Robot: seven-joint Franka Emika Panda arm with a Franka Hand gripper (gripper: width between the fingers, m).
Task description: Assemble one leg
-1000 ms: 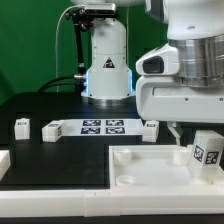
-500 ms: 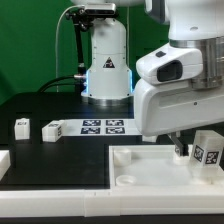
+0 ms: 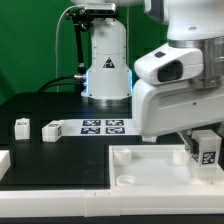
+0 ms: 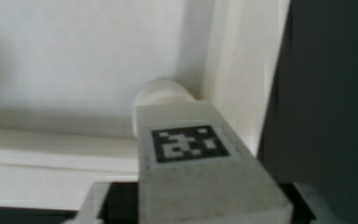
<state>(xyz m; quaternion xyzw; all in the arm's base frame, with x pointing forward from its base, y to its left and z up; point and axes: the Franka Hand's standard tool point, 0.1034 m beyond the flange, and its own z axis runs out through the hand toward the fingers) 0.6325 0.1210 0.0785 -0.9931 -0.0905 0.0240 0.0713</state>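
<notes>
The gripper (image 3: 201,149) was closed on the small white plastic leg (image 3: 208,151) with its black-and-white tag, holding it where it stood in a corner of the wide flat white panel (image 3: 150,166) at the exterior view's right end.

Risk: the leg sat close to the panel's edge. If it were turned askew, it could jam or slip onto the black table (image 3: 60,155).

The wrist view showed the leg's tip (image 4: 165,92) near the panel rim. No hole was visible there. Only the exterior view showed a round hole (image 3: 127,181) elsewhere.

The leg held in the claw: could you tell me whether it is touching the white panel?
Yes. In the wrist view the leg overlaps the panel; the exterior view shows it standing in the panel's corner.
</notes>
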